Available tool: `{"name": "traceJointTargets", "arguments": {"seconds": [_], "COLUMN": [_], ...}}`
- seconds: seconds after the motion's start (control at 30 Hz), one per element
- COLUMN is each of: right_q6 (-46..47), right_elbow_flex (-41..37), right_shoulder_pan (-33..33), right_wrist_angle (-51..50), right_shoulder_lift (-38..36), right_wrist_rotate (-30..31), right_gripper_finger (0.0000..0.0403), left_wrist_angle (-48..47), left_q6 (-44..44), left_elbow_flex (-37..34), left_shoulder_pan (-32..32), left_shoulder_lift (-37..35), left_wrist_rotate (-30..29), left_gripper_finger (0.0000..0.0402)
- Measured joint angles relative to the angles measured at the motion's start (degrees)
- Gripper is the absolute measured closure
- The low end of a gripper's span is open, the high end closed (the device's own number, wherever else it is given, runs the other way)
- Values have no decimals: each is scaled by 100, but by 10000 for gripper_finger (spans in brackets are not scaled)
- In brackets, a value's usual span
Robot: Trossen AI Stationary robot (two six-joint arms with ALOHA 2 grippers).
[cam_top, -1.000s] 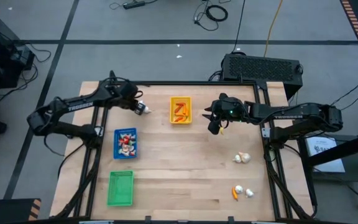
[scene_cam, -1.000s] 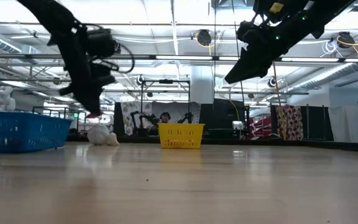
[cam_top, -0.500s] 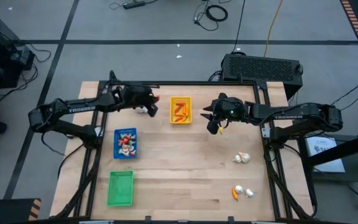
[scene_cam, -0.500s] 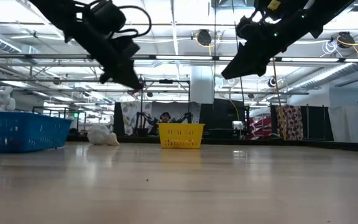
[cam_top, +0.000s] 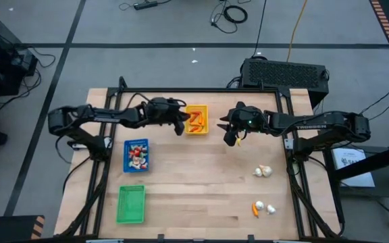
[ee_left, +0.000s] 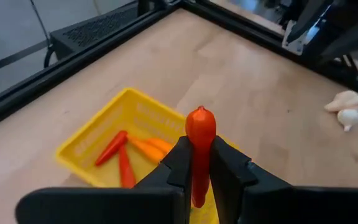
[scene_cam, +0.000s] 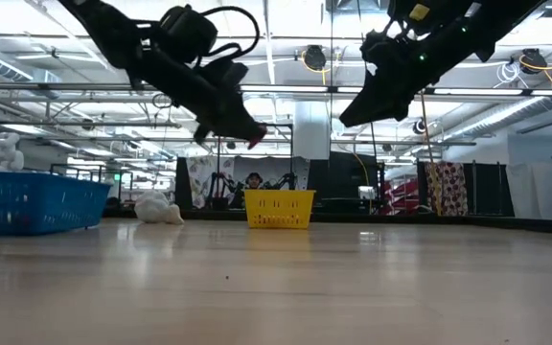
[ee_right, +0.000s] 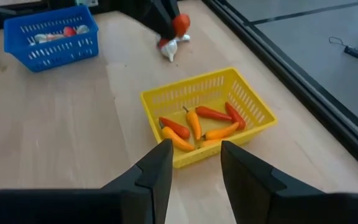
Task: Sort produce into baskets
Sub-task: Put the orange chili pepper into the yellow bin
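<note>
My left gripper [cam_top: 179, 127] is shut on a small red pepper [ee_left: 200, 127], just above the left rim of the yellow basket [cam_top: 196, 108]. Several orange and red peppers [ee_right: 197, 124] lie in that basket. My right gripper [ee_right: 194, 165] hangs open to the right of the yellow basket with nothing between its fingers. The blue basket [cam_top: 136, 144] holds red-and-white pieces. The green basket [cam_top: 131, 204] stands near the front left. A whitish bulb [ee_right: 171, 48] lies on the table under my left arm. My left gripper pinches the red pepper's middle [ee_left: 197, 158] between its two fingers. The pepper lies along the fingers, and its rounded end [ee_left: 200, 118] sticks out past the fingertips. The fingers slant down from the table's left. The pepper is lifted clear, over the basket's edge.
Two garlic-like bulbs [cam_top: 263, 171] lie on the table's right half. Nearer the front, another bulb [cam_top: 271, 209] lies beside an orange pepper. A black frame runs along the table's edges, and bare wood lies across the middle.
My left gripper has swung toward the table's right edge, from beside the whitish bulb to the yellow basket, carrying the red pepper clear of the table. It has tipped up from pointing steeply down to a shallow slant. The bulb has stayed where it was.
</note>
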Motion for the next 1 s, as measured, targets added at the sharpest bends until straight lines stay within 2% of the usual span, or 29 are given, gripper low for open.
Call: {"name": "traceJointTargets", "arguments": {"seconds": [0.33, 0.77, 0.87, 1.0], "right_q6": [-6, -114, -116, -118], "right_elbow_flex": [0, 0, 0, 2], "right_shoulder_pan": [0, 0, 0, 0], "right_wrist_angle": [-8, 29, 27, 27], "right_shoulder_lift": [-2, -2, -2, -2], "right_wrist_rotate": [0, 0, -2, 0], "right_gripper_finger": [276, 276, 276, 276], "left_wrist_angle": [927, 954, 925, 955], "left_q6": [-149, 59, 61, 53], "left_elbow_flex": [0, 0, 0, -2], "left_shoulder_pan": [-223, -212, -212, -212], "left_shoulder_lift": [561, 640, 752, 854], "left_wrist_rotate": [-4, -419, -588, -607], "left_gripper_finger": [359, 357, 338, 286]}}
